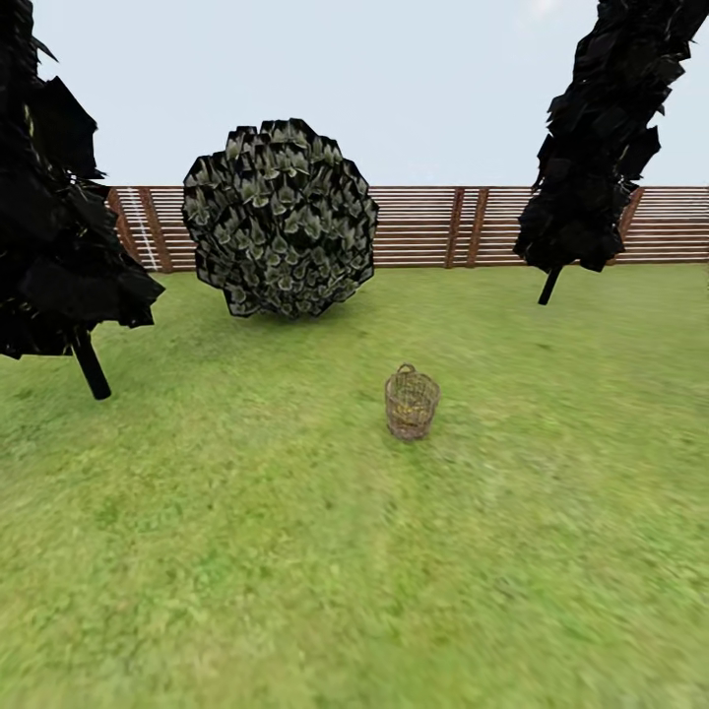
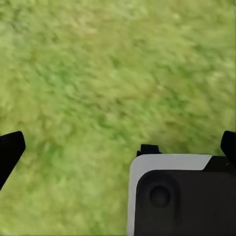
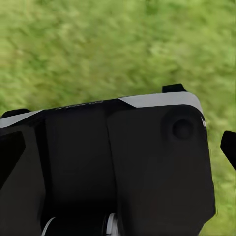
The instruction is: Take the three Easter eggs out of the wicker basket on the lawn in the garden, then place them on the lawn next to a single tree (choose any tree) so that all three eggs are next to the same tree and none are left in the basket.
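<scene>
The wicker basket (image 1: 412,402) stands upright on the lawn (image 1: 295,551), a few metres ahead and slightly right of centre in the head view. Its woven wall hides the inside, so the Easter eggs are hidden. The tree of the task is out of view. In the left wrist view my left gripper (image 2: 118,147) hangs open over grass, its black fingertips (image 2: 11,150) at the picture's two edges with nothing between them. In the right wrist view my right gripper (image 3: 118,150) is open too, with one fingertip (image 3: 229,146) over grass.
A round leafy bush (image 1: 281,219) sits behind the basket to the left. Two dark cone-shaped thin-stemmed trees (image 1: 59,226) (image 1: 601,138) flank the lawn. A brown slat fence (image 1: 443,226) closes the back. A black-and-white part of my own body (image 3: 123,167) lies under both wrist cameras.
</scene>
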Tool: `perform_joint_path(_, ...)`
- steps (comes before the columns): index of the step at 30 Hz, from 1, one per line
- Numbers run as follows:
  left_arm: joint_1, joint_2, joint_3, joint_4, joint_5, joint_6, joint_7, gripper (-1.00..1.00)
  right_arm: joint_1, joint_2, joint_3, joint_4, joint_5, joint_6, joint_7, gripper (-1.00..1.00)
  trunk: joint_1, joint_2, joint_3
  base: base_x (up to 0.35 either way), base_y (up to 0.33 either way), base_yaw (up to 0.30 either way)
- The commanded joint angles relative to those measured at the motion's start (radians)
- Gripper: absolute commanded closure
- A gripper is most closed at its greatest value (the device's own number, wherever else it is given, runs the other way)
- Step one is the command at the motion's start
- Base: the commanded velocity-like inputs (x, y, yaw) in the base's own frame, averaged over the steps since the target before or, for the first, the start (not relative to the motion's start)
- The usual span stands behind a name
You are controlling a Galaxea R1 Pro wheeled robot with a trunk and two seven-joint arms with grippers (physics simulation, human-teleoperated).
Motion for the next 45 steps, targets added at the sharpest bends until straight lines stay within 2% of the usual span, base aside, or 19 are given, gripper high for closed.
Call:
perform_joint_path(1,-0.001,0.000,-0.009,0.001,0.009,-0.003,0.002,-1.00,0.000,0.001,-0.004,-0.002,-0.003,0.004,0.001,-1.00,0.001,-0.002,-0.002,0.260,0.237,-0.017)
perform_joint_path(45,-0.001,-0.001,-0.009,0.001,0.009,-0.003,0.002,-1.00,0.000,0.001,-0.004,-0.002,-0.003,0.006,-0.001,-1.00,0.001,-0.002,-0.002,0.258,0.245,-0.001)
